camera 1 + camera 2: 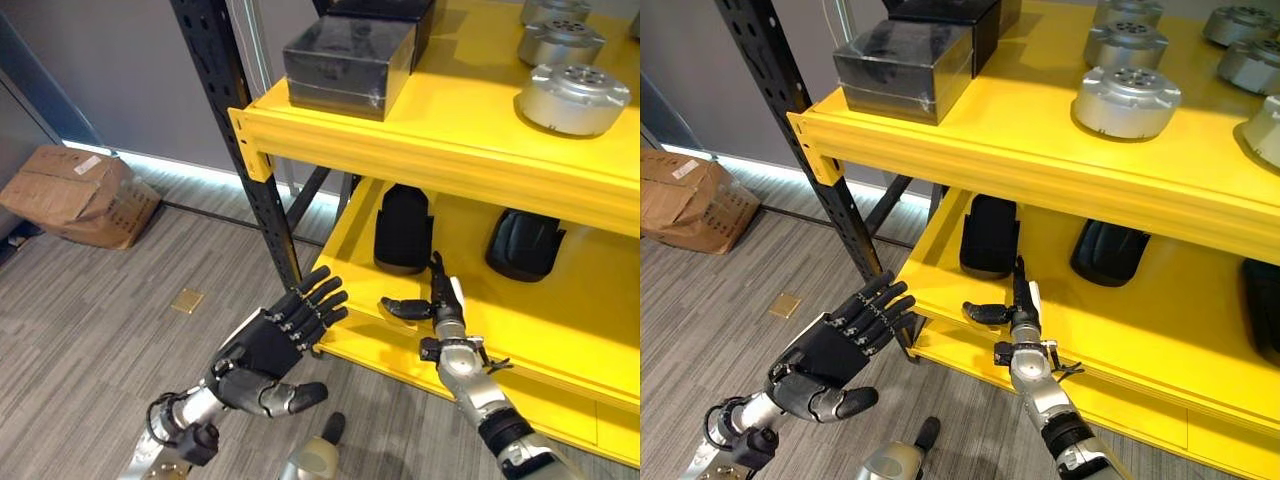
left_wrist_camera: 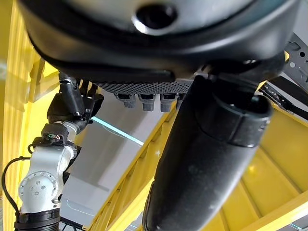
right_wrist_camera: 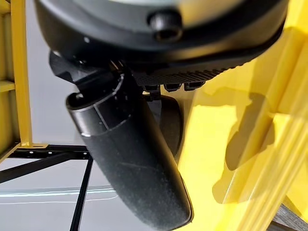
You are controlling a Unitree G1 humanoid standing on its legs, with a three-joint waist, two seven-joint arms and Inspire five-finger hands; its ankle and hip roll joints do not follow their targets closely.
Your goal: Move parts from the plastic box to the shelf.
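Yellow shelf, two tiers, black upright.
Upper tier: silver round parts in a group; dark boxes by the upright.
Lower tier: at least three black moulded parts, well apart.
Right hand: fingers straight, thumb out, empty, over the lower tier's front edge near the left black part.
Left hand: fingers spread, empty (before the upright, above the floor).
Cardboard box: on the floor, far left.
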